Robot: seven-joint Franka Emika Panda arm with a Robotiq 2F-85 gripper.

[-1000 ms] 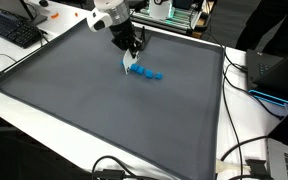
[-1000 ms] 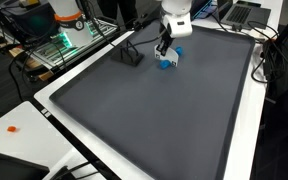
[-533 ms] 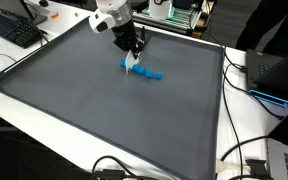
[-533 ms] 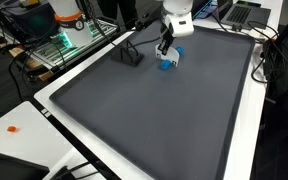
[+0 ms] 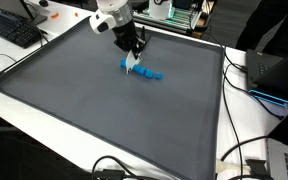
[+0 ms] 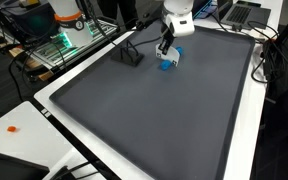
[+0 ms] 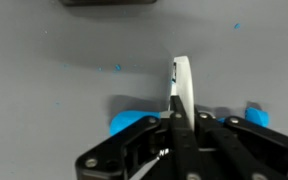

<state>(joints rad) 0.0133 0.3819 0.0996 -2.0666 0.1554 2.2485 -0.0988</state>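
Wide, flat white blade (image 7: 182, 85), probably light, stiff plastic, sits clamped by one end between the gripper's (image 5: 134, 57) fingers, free end just beside the blue pieces (image 5: 147, 73).

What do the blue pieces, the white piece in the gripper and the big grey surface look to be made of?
The blue pieces look like soft modelling dough: flat saturated colour, no gloss. The white piece seems smooth plastic: thin, evenly white. The grey surface looks a matte mat, rubber or fabric: no reflections, darker rim.
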